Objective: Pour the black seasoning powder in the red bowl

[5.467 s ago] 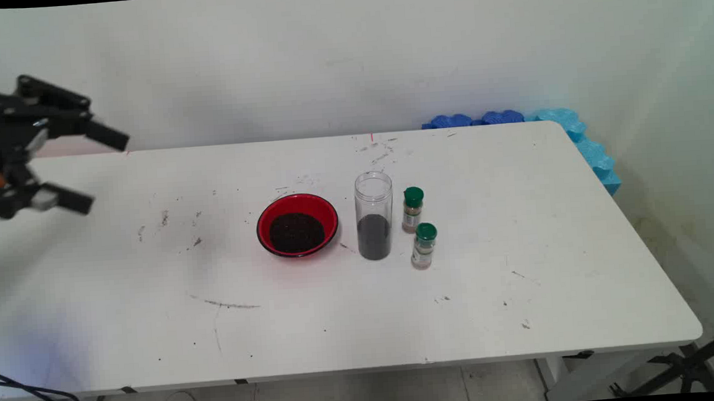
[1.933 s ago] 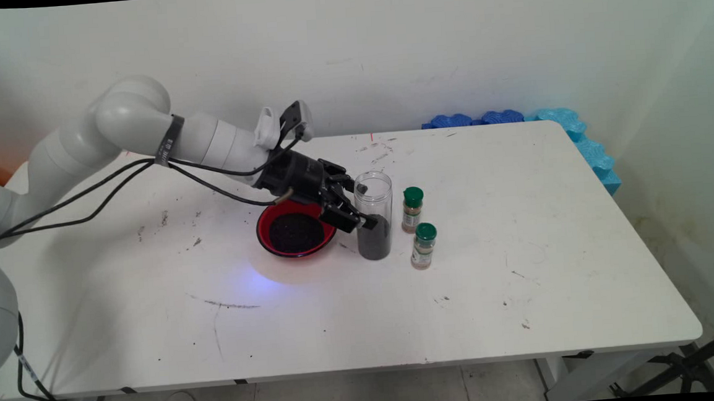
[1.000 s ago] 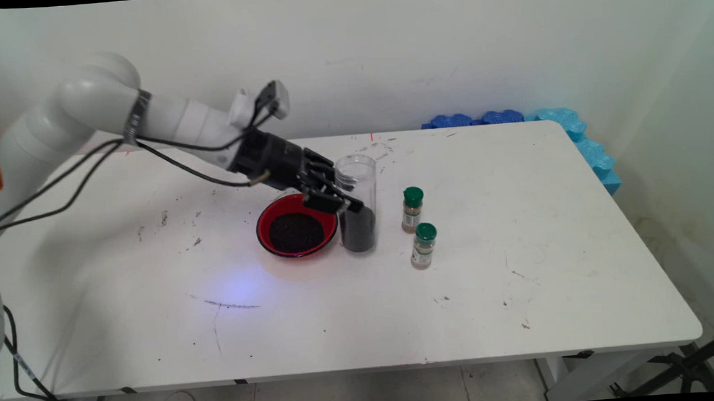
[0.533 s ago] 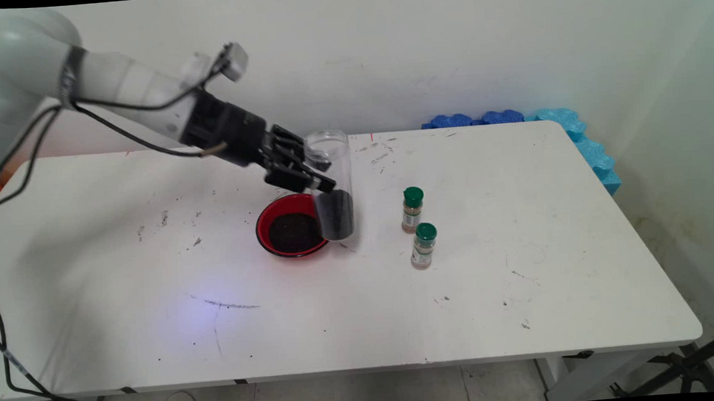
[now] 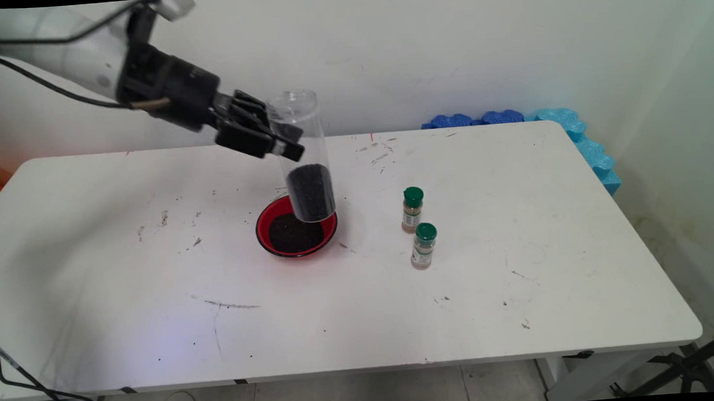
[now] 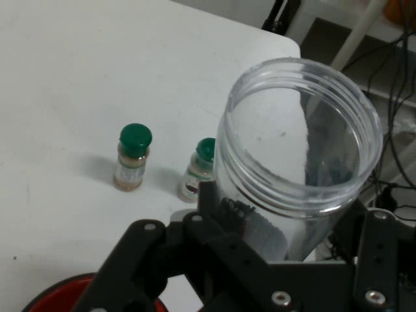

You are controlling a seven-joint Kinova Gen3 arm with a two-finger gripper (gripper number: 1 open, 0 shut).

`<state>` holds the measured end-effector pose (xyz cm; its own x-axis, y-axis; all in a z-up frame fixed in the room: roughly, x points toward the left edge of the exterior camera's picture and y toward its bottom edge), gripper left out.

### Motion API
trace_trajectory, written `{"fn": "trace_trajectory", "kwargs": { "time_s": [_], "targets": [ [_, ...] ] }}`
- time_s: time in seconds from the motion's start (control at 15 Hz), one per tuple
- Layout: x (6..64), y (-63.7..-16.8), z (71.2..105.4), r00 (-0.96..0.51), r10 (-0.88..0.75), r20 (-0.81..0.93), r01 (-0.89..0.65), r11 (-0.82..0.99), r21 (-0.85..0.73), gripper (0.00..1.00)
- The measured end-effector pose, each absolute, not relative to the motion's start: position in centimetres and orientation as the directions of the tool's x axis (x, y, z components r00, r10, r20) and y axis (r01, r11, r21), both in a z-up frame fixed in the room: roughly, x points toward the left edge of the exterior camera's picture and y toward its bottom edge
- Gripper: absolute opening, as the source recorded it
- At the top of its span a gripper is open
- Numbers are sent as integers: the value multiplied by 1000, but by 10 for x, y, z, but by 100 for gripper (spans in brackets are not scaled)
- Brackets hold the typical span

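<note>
My gripper [image 5: 282, 140] is shut on a clear plastic jar [image 5: 305, 157] and holds it in the air, slightly tilted, above the red bowl [image 5: 269, 214]. The jar's lower third holds dark grains, and the bowl holds the same dark stuff. In the hand view the jar's open mouth [image 6: 299, 140] sits right of the middle, clamped between the black fingers [image 6: 227, 214], and the bowl's red rim [image 6: 58, 292] shows at the bottom left.
Two small spice bottles with green caps stand right of the bowl, one [image 5: 413, 209] behind the other [image 5: 423, 246]; they also show in the hand view [image 6: 132, 157] [image 6: 198, 170]. Blue foam pieces [image 5: 513, 118] lie at the table's far right corner.
The gripper came in from the left, shut on the jar where it stood right of the bowl, then lifted it up and leftward until it hangs over the bowl.
</note>
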<state>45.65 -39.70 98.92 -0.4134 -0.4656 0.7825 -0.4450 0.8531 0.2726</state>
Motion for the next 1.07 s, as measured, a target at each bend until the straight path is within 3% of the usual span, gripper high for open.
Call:
{"fn": "trace_trajectory", "kwargs": {
  "time_s": [0.47, 1.07],
  "targets": [
    [484, -378, 1018, -393, -509, 765, -460, 830, 316, 0],
    [494, -364, 1026, -326, -639, 697, -481, 747, 460, 0]
  ]
}}
